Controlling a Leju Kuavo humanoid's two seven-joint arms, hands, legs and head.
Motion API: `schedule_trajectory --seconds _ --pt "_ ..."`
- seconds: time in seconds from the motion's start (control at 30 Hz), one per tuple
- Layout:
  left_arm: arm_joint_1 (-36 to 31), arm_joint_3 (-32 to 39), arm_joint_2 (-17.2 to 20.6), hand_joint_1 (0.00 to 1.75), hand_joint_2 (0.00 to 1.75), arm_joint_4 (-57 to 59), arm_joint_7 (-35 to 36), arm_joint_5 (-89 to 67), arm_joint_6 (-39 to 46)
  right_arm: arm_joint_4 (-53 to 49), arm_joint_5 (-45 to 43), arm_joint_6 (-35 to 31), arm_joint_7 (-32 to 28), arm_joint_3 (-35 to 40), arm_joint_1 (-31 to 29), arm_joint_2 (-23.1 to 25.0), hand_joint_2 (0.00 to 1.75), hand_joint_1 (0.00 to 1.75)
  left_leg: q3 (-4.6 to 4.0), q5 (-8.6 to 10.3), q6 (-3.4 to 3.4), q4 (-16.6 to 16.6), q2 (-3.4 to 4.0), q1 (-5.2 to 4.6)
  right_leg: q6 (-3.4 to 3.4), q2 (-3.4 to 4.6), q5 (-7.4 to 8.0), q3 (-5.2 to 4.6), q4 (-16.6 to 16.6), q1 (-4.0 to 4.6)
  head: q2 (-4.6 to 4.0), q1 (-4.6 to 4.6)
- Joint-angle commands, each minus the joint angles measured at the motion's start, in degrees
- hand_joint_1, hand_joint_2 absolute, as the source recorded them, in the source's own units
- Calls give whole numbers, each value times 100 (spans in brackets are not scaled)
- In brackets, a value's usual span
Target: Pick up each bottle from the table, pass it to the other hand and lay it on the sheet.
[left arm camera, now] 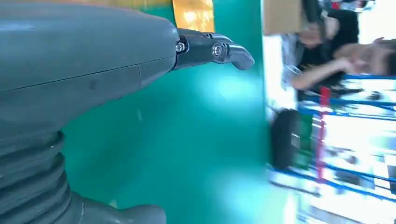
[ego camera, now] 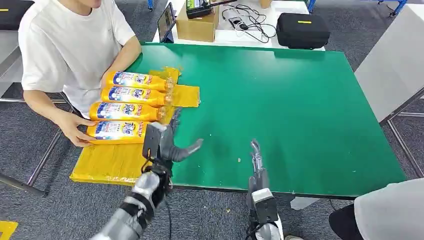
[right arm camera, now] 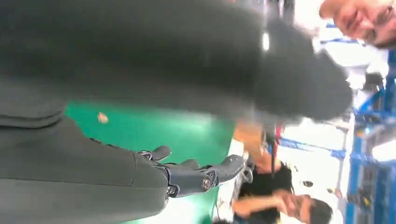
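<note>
Over on the left side of the green surface [ego camera: 280, 100], you've got four orange plastic bottles with blue-and-white labels [ego camera: 131, 104] lying flat in a row on the yellow plastic sheet [ego camera: 107, 162], caps pointing toward the middle of the table. They look full of liquid to me, so expect some weight, plus smooth, slick plastic that'll want to roll or slip. I'd take hold around the fat labelled body, not the narrow neck. The sheet itself looks thin and crinkly, so it'll probably shift if you drag anything over it.

Your left hand [ego camera: 167, 145] hovers just beside the nearest bottle, fingers spread, holding nothing. Your right hand [ego camera: 256, 162] sits near the front edge, well apart from the bottles, fingers loosely extended and empty too. A person in a white t-shirt [ego camera: 70, 45] has a hand [ego camera: 75, 131] touching the nearest bottle's base.
</note>
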Motion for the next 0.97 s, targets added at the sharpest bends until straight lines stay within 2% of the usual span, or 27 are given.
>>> schedule_trajectory --seconds 0.03,0.2,0.3,0.37,0.4,0.43,0.47,0.6,0.77,0.8,0.87,0.93,0.97 --pt "1567 -823 670 0 175 -2247 -182 395 323 -1311 236 -1707 -48 484 498 -499 175 0 29 -25 -5 -7 31 0 -16 25 -19 17 -4 2 0 2" --pt "1510 -765 596 0 175 -2250 -129 431 289 -1328 38 -1812 -48 498 443 -498 175 0 17 -28 -5 -2 15 4 -14 8 -31 7 -2 6 0 -2" --pt "1554 -852 623 0 175 -2246 -206 244 351 -1167 -162 -1650 -48 431 388 -386 175 0 8 -22 -3 -3 10 3 -12 5 -28 0 -2 4 0 2" --pt "1627 -877 624 0 175 -2136 -182 346 374 -754 -464 -1300 -48 285 351 -185 175 0 25 -29 -5 -4 19 6 -17 13 -31 15 -6 7 0 0" --pt "1659 -897 629 0 175 -2095 -156 415 361 -799 -360 -1315 -48 272 371 -143 0 0 26 -26 -4 -9 16 5 -16 10 -29 17 -9 6 0 2" --pt "1661 -909 633 0 175 -2074 -142 437 358 -831 -286 -1354 -48 287 377 -145 0 0 29 -27 -5 -9 17 6 -17 11 -31 21 -10 7 0 2" --pt "1652 -958 637 0 175 -1986 -113 464 338 -864 -89 -1589 -48 325 397 -146 175 0 32 -29 -5 -10 17 4 -17 10 -33 24 -8 6 0 0" --pt "1724 -1155 648 0 175 -1681 -59 718 128 -684 -62 -1919 -30 268 446 -21 175 0 29 -25 -5 -13 7 5 -16 1 -32 23 -12 6 0 0" --pt "1748 -1162 657 0 175 -1671 -77 737 119 -680 -62 -1925 -30 272 450 -14 175 0 37 -33 -7 -10 18 7 -18 9 -35 28 -10 9 0 -2" --pt "1736 -1172 680 0 175 -1690 -90 721 125 -663 -36 -1982 -22 255 445 -3 0 0 21 -25 -5 -10 10 3 -13 2 -30 12 -8 4 0 0" --pt "1775 -1206 701 0 175 -1599 -189 627 270 -582 113 -2217 45 276 452 32 0 0 35 -30 -6 -11 10 5 -18 1 -35 26 -11 7 0 2" --pt "1804 -1215 714 0 175 -1554 -256 627 330 -546 472 -2255 58 -32 537 224 0 0 40 -33 -8 -11 16 7 -20 8 -35 31 -13 9 0 0" --pt "1823 -1225 718 0 175 -1538 -338 600 375 -466 462 -2255 83 63 523 136 0 0 39 -32 -8 -12 13 6 -19 4 -36 30 -12 7 0 0"
